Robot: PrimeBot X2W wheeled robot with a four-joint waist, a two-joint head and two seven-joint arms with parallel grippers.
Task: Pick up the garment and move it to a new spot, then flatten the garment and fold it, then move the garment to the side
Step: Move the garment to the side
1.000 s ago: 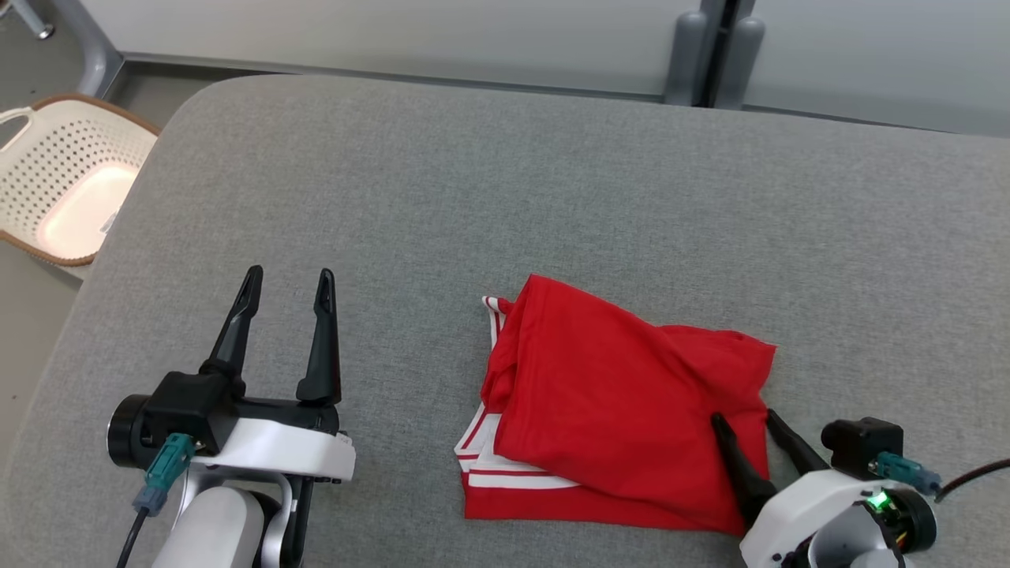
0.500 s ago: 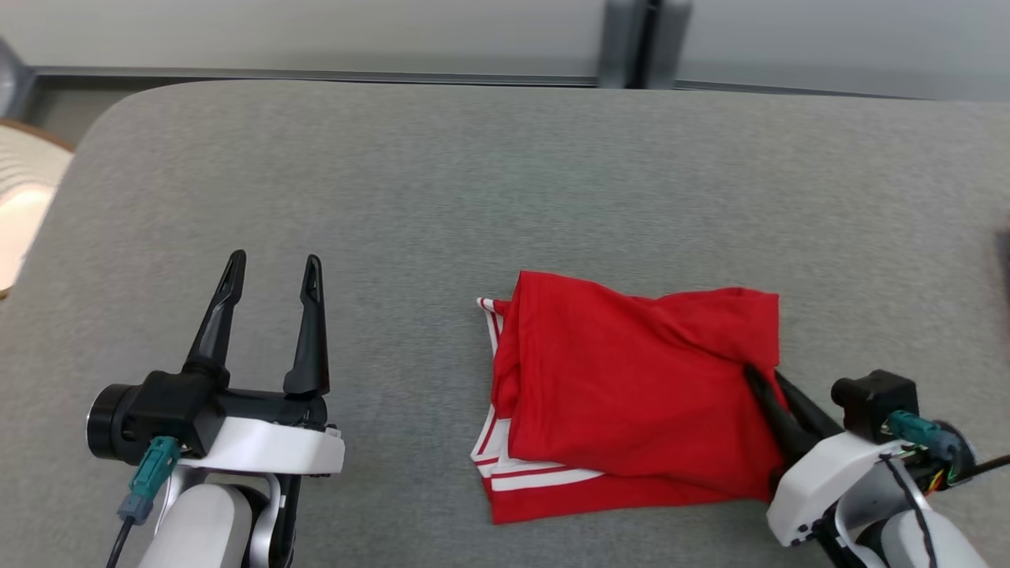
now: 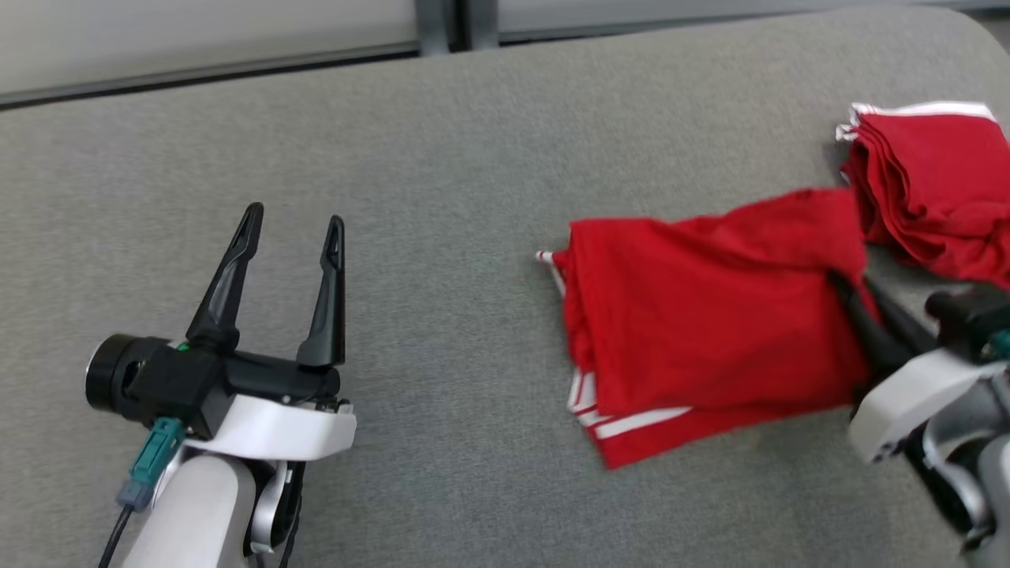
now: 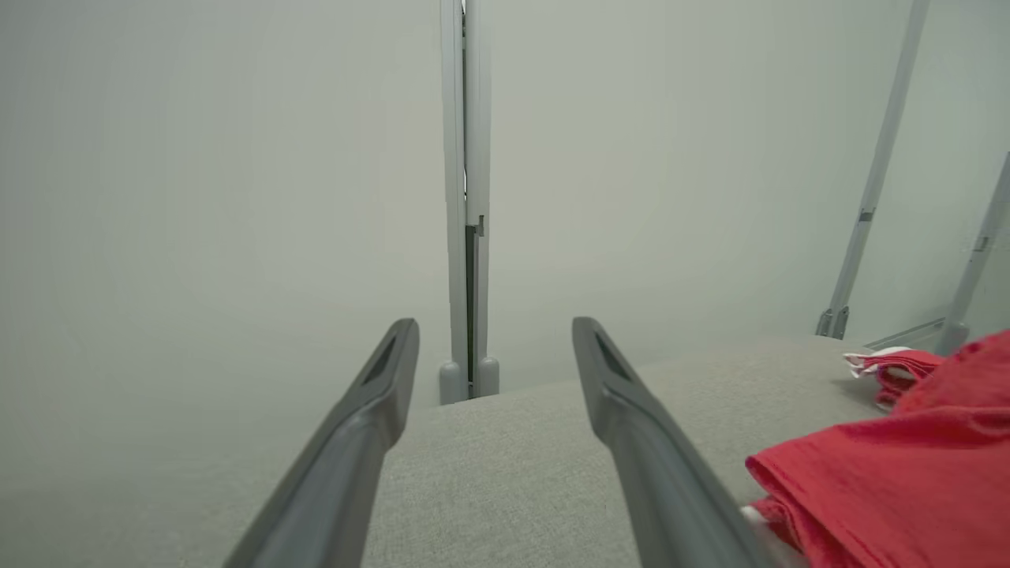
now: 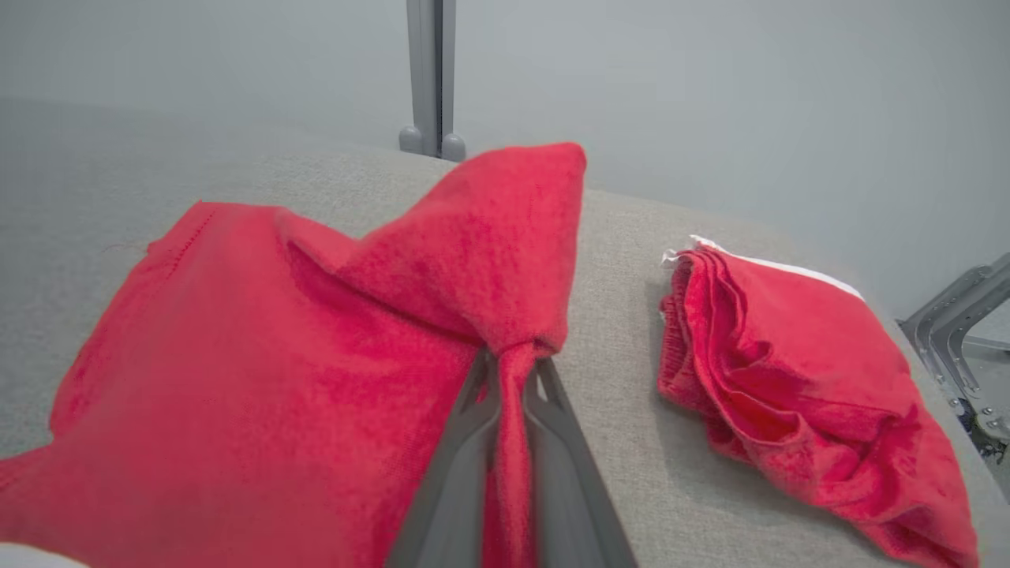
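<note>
Red garment (image 5: 237,379) fold tight within right claw (image 5: 514,367), plain in right wrist view

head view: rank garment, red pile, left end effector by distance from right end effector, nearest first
1. garment: pinched in the right end effector.
2. red pile: just beyond it, far right.
3. left end effector: far left.

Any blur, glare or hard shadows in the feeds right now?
Head view: slight smear on the garment and right gripper, left gripper crisp; left wrist view: flat light, no glare, fingers soft near the lens; right wrist view: faint shadow beside the folded pile.
</note>
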